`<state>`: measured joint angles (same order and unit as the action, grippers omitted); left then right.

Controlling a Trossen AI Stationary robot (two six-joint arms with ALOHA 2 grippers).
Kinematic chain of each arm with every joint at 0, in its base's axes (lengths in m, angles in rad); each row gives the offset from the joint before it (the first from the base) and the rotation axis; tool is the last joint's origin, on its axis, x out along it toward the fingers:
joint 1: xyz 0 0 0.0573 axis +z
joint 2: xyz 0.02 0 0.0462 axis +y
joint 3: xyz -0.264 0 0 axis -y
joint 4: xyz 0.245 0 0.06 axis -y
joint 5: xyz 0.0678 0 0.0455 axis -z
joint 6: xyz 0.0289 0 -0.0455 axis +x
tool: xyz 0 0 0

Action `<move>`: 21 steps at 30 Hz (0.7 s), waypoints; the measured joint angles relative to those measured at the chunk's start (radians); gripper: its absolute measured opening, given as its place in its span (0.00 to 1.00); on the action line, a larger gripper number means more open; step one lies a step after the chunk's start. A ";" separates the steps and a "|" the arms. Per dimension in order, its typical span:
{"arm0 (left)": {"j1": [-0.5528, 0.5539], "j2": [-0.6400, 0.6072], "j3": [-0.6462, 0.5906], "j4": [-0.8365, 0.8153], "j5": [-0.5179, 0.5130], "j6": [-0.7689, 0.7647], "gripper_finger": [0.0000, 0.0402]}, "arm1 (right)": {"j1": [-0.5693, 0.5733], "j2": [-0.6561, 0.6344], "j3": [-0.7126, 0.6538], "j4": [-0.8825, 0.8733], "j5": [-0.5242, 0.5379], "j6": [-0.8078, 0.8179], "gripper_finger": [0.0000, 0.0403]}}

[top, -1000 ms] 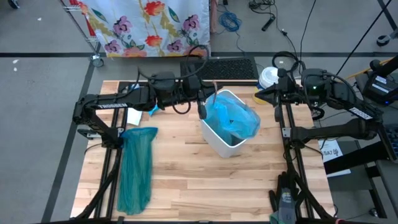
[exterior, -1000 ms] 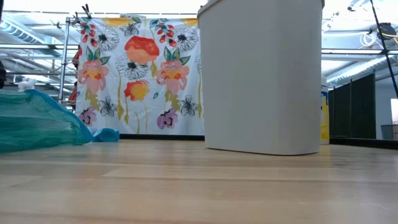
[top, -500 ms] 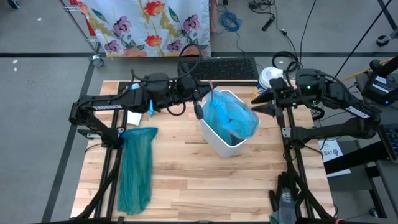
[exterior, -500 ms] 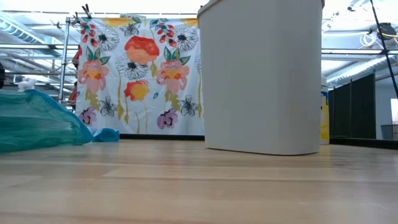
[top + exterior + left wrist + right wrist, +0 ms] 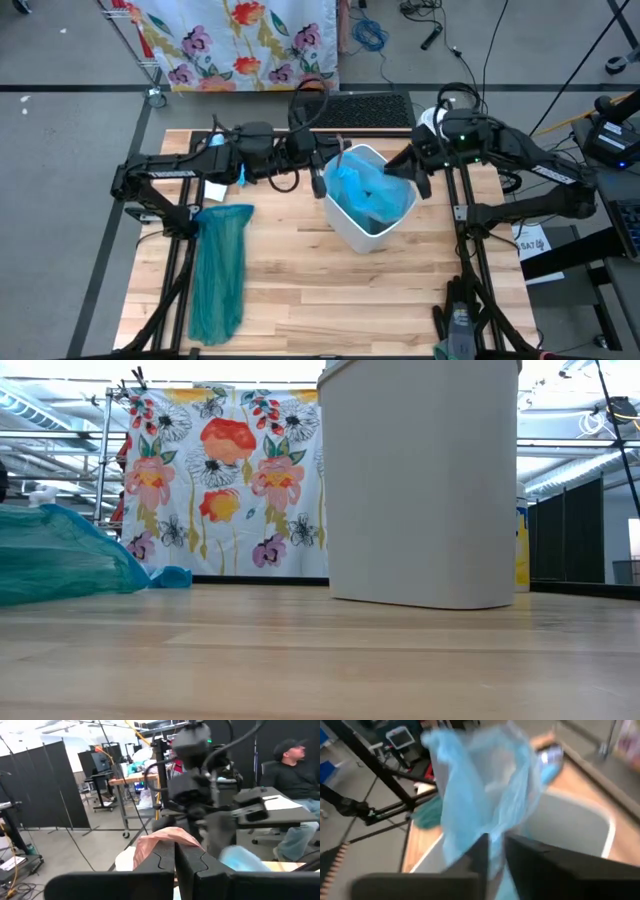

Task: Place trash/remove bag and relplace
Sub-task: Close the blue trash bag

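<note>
A white bin (image 5: 362,232) stands right of the table's middle, and takes up about a third of the low view (image 5: 420,480). The pale blue bag (image 5: 372,192) sits in it, bunched up above the rim. My right gripper (image 5: 402,172) is at the bin's right rim, closing on the bag (image 5: 470,780). My left gripper (image 5: 323,178) hangs level at the bin's left rim, shut (image 5: 175,855) on a pinkish-brown crumpled piece of trash (image 5: 160,840). My left gripper pinches the crumpled piece's lower edge (image 5: 172,845) between its two shut fingers, coming level from the table's left. The piece stands up above the fingertips, clear of the table. My right gripper is closing on a gathered fold of the bag's raised upper part (image 5: 487,827) between its two fingers, slanting down from the table's right. The plastic rises in a loose bunch beyond the fingers, and the rest of the bag stays inside the bin (image 5: 580,820).
A darker teal-green bag (image 5: 218,270) lies stretched along the table's left side, also at the low view's left (image 5: 50,555). A white container (image 5: 432,122) and a keyboard (image 5: 362,108) sit at the far edge. A seated person (image 5: 295,770) shows beyond the table.
My right gripper has moved toward the table's left and down, rolling and tipping, from beside the bin onto the bag at its right rim. The bag's bulge over the right rim has drawn in.
</note>
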<state>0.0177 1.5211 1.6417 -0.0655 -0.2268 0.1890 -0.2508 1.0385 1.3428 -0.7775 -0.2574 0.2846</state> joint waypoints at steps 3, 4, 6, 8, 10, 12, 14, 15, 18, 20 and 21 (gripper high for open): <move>-0.017 0.000 0.000 -0.001 0.000 0.000 0.00 | -0.013 0.014 0.000 0.089 0.004 -0.096 0.03; -0.022 0.000 0.000 -0.002 -0.003 0.000 0.00 | -0.017 0.017 0.000 0.119 0.007 -0.108 0.03; -0.035 0.000 0.000 -0.006 -0.016 0.000 0.00 | -0.019 0.015 0.000 0.171 0.050 -0.123 0.01; -0.043 0.000 0.000 -0.014 -0.020 0.000 0.00 | -0.019 0.008 0.000 0.229 0.060 -0.187 0.00; -0.054 0.000 0.000 -0.034 -0.035 -0.001 0.00 | -0.018 -0.001 0.000 0.295 0.062 -0.221 0.00; -0.066 0.000 0.000 -0.049 -0.057 -0.001 0.00 | -0.017 -0.006 0.010 0.316 0.060 -0.197 0.00; -0.078 0.000 0.000 -0.059 -0.080 -0.002 0.00 | -0.019 -0.005 0.041 0.256 0.060 -0.139 0.00; -0.084 0.000 0.000 -0.059 -0.087 -0.002 0.00 | -0.024 -0.003 0.060 0.204 0.060 -0.124 0.00; -0.094 0.000 0.000 -0.059 -0.094 0.000 0.00 | -0.030 -0.003 0.107 0.064 0.070 -0.086 0.00; -0.093 0.000 0.000 -0.058 -0.095 -0.001 0.00 | -0.030 -0.003 0.125 -0.009 0.071 -0.064 0.01; -0.093 0.000 0.000 -0.059 -0.095 -0.001 0.00 | -0.030 -0.003 0.131 -0.037 0.071 -0.059 0.02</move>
<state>-0.0754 1.5211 1.6417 -0.1241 -0.3221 0.1883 -0.2813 1.0359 1.4733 -0.8142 -0.1867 0.2256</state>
